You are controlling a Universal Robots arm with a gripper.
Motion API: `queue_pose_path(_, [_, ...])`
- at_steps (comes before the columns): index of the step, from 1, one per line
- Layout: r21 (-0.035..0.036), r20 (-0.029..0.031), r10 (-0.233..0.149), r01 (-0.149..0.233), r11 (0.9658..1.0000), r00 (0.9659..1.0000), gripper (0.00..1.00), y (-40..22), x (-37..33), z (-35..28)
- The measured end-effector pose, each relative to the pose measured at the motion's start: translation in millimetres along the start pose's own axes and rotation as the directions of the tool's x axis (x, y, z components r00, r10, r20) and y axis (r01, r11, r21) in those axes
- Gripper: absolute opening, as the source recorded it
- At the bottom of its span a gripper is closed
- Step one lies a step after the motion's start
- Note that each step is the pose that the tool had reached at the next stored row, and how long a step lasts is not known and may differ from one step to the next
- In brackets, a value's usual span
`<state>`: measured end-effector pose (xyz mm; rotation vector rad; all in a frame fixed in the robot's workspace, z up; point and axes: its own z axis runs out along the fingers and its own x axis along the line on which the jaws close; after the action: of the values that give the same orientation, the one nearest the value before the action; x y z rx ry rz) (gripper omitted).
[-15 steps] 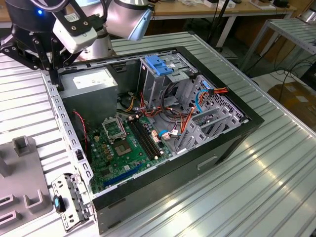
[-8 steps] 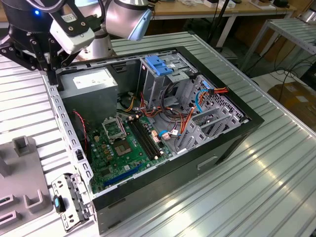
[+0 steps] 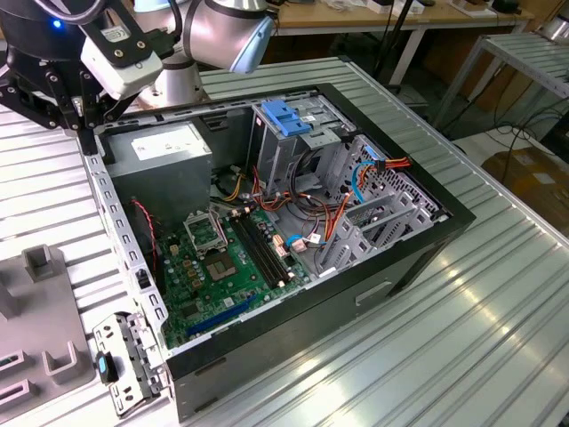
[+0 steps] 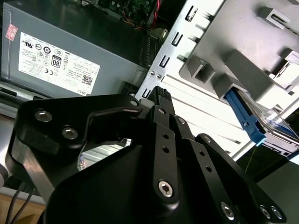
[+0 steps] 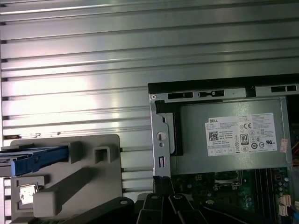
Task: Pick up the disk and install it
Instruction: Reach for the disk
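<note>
Over the ribbed desk (image 3: pixel 498 294) the gripper (image 4: pixel 161 93) is hovering beside the computer case (image 3: pixel 293 336), jaws seemingly closed and empty; grasping the disk (image 5: pixel 37 154) is probably calling for opening them.

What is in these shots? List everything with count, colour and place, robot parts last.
disk: one, blue side rail showing, lying in the holder, outside the case
holder: one, grey, on the table beside the case
computer case: one, black, lid off, on the table
power supply: one, grey with white sticker, in a corner of the case
drive cage: one, metal with blue top, inside the case
motherboard: one, green, on the case floor
cables: several, red, orange and blue, near the drive cage
table: one, ribbed silver metal
arm: one, silver with a light blue cap, beyond the case
gripper: one, black, over the case edge by the power supply, apart from the disk
</note>
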<state>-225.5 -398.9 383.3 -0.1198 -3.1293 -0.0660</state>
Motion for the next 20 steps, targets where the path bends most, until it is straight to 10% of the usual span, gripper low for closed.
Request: queue_pose_path(20, [0.0003, -0.0028, 0.000, 0.000, 1.0000, 1.0000, 0.11, -0.8, 10.0, 1.2])
